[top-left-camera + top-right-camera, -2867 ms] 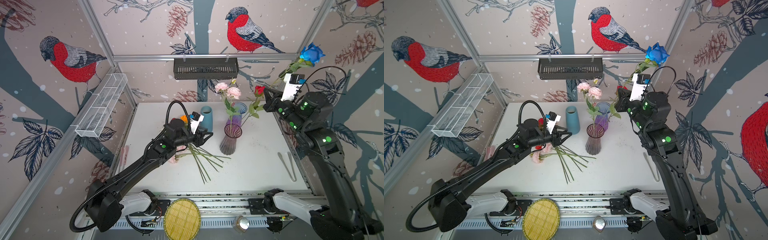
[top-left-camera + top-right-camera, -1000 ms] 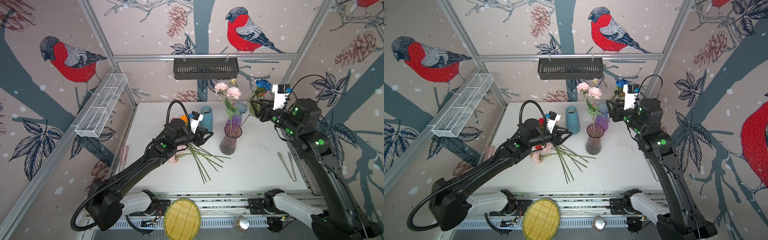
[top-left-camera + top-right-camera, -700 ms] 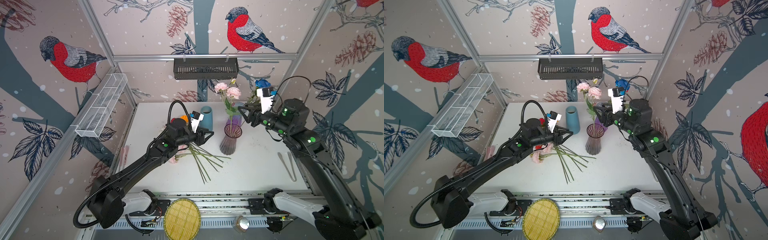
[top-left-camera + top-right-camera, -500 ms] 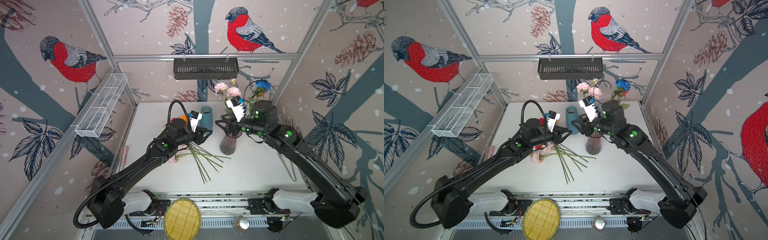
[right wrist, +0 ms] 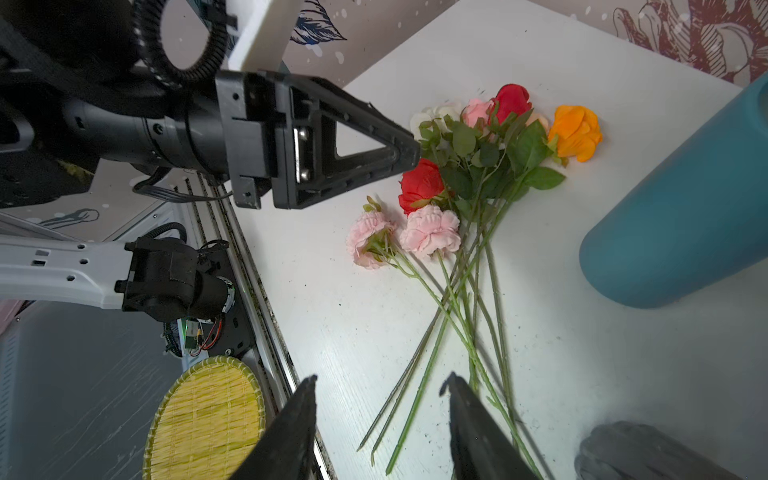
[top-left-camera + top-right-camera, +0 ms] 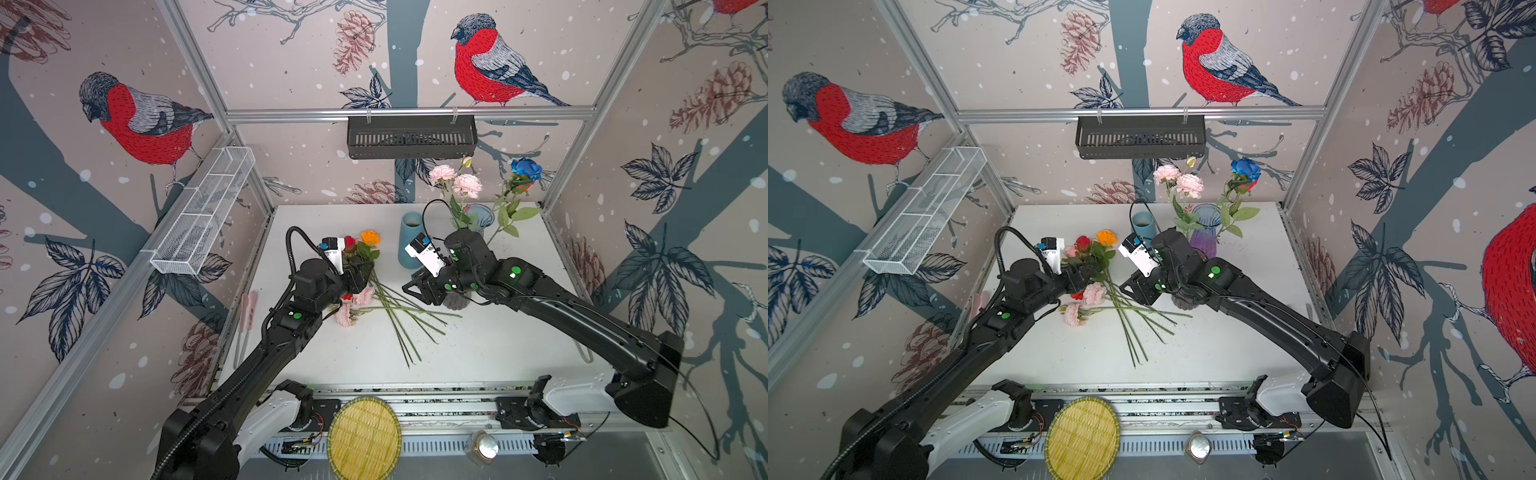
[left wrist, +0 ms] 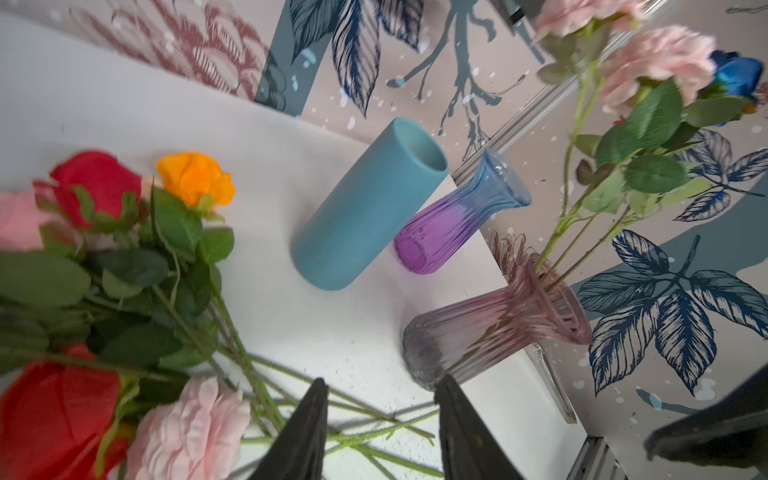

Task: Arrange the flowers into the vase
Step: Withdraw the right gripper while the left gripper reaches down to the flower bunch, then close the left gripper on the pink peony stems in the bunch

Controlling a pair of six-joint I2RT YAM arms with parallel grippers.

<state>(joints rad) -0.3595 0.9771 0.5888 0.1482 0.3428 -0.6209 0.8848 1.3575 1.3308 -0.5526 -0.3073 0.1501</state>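
Note:
The ribbed pink-grey glass vase stands right of centre, mostly hidden behind my right arm in both top views. It holds pink flowers and a blue rose. Several more flowers lie in a loose pile on the white table, red, orange and pink heads to the left, stems fanning toward the front. My left gripper hovers open and empty over the leafy part of the pile. My right gripper hangs open and empty, high over the stem ends, just left of the vase.
A teal cylinder vase and a blue-purple glass vase stand behind. A yellow woven tray sits off the table's front edge. Metal tongs lie at the right edge. A wire basket and a black basket hang on the walls.
My right arm left the blue rose standing in the vase, then swung down and left to above the stems on the table. The left arm moved left and down.

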